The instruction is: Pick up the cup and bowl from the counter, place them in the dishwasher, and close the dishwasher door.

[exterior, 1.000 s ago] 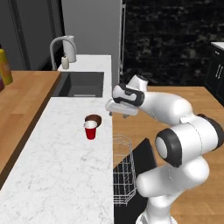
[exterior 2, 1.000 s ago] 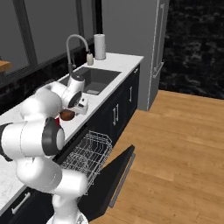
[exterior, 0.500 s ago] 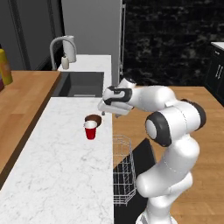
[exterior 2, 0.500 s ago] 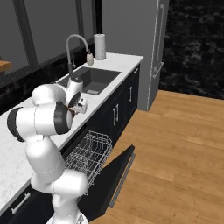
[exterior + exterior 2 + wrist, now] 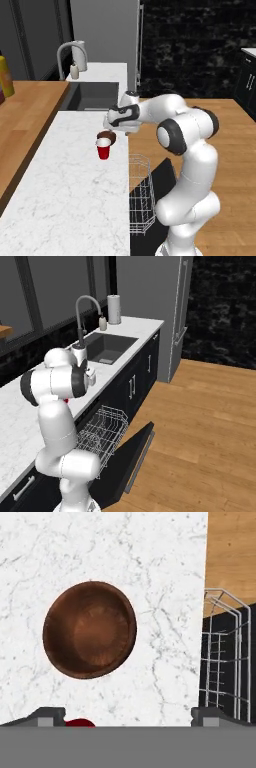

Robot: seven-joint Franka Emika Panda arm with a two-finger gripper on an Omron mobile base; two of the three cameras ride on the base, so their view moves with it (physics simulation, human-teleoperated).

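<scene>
Red cup (image 5: 103, 149) stood on the white marble table (image 5: 70, 200), not touching the brown bowl (image 5: 106, 136) just behind it. Gripper (image 5: 116, 127) hovered over the bowl, fingers (image 5: 50, 716) wide apart, clamped on nothing. Right of the bowl, past the table edge: wire rack (image 5: 139, 200) pulled out, dishwasher door (image 5: 134, 458) down.

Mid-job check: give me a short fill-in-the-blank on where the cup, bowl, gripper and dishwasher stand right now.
1. The bowl and the cup both rest on the ____.
2. The gripper, above the bowl, has its jaws ____.
3. The dishwasher door hangs ____, with the wire rack pulled out.
4. The colour of the cup is ____.

Missing words: counter; open; open; red
</scene>
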